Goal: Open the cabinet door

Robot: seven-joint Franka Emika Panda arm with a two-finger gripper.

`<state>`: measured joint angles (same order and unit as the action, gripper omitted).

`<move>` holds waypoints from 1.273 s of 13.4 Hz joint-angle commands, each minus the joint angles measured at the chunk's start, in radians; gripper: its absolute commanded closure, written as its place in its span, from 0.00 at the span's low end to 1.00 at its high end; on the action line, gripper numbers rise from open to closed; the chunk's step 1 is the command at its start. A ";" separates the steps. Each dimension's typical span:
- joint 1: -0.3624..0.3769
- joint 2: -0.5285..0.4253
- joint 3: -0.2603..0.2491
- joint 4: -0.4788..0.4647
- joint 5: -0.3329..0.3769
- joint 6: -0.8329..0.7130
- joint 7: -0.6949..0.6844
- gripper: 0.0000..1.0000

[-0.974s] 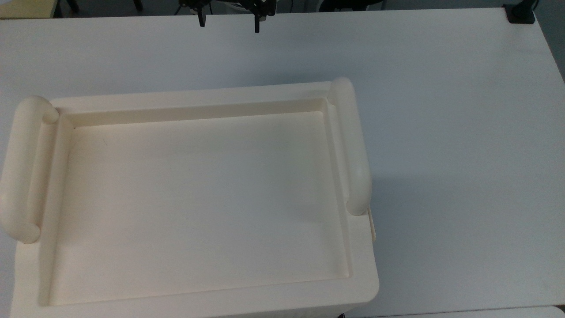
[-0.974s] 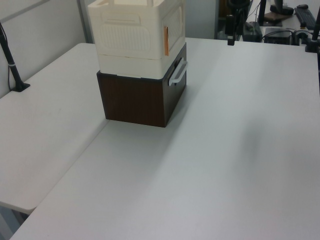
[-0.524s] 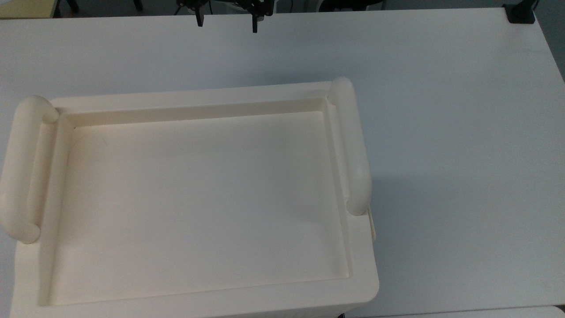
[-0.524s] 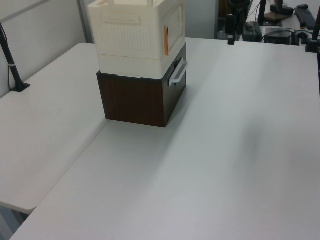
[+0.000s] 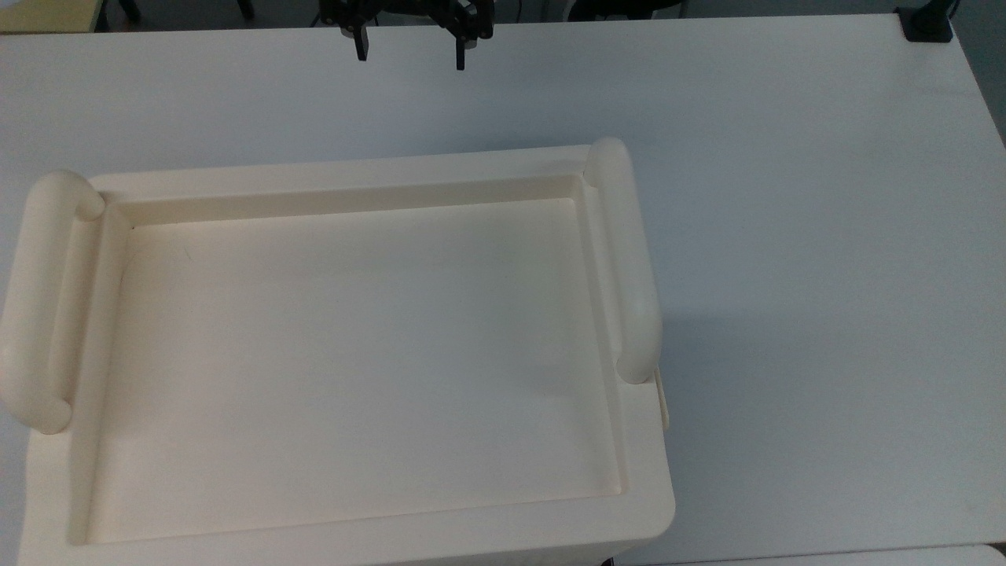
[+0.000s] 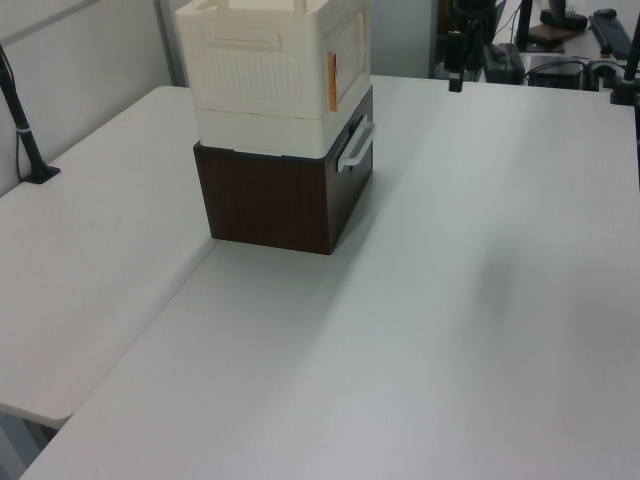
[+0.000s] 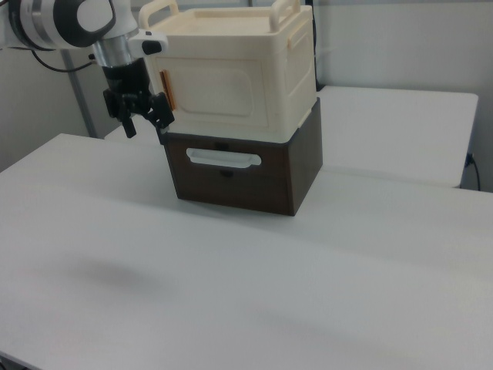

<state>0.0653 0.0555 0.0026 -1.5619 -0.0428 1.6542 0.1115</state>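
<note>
On a dark wood-grain drawer box (image 7: 246, 173) sits the cabinet (image 7: 231, 77), smooth cream plastic, its rounded-corner cabinet door (image 7: 218, 96) flush and shut. Gripper (image 7: 146, 123) hangs beside it, black fingers spread wide, holding nothing.

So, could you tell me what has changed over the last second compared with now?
The gripper, fingers open and empty, has crept a little down the top view's frame, towards the cabinet; in the left view it has shifted slightly to the left view's left. It has taken hold of nothing. The cabinet, its closed cabinet door and the brown drawer unit underneath stayed put.
</note>
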 commanded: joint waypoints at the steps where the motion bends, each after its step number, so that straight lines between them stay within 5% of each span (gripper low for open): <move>1: 0.011 0.047 0.005 0.071 0.008 0.062 -0.073 0.00; 9: 0.064 0.181 0.024 0.249 0.007 0.294 -0.039 0.00; 13: 0.062 0.187 0.024 0.244 0.008 0.458 -0.026 0.07; 17: 0.067 0.224 0.024 0.241 0.003 0.512 -0.032 0.23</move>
<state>0.1222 0.2498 0.0301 -1.3349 -0.0428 2.1426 0.0679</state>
